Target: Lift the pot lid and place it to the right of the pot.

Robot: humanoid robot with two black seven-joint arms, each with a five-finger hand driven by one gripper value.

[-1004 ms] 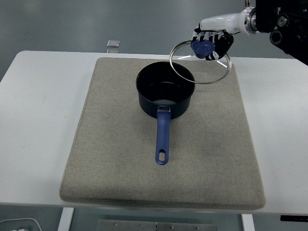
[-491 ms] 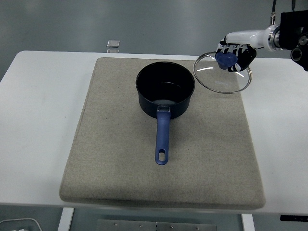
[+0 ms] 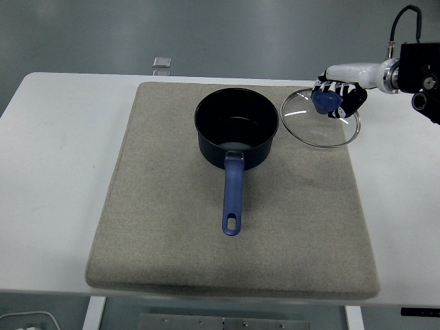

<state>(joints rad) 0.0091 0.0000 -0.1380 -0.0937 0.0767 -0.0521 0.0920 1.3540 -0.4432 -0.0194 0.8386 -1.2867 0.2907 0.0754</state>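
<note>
One right hand (image 3: 335,97) clamps the glass lid's (image 3: 320,118) blue knob beside the unlabelled pot (image 3: 236,134).

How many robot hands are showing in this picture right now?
1. The right hand reaches in from the right edge and grips the blue knob of the glass lid, just right of the pot on the mat. The left hand is out of view.

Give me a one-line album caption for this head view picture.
Right hand holds the glass lid by its blue knob, to the right of the open pot on the grey mat.
</note>
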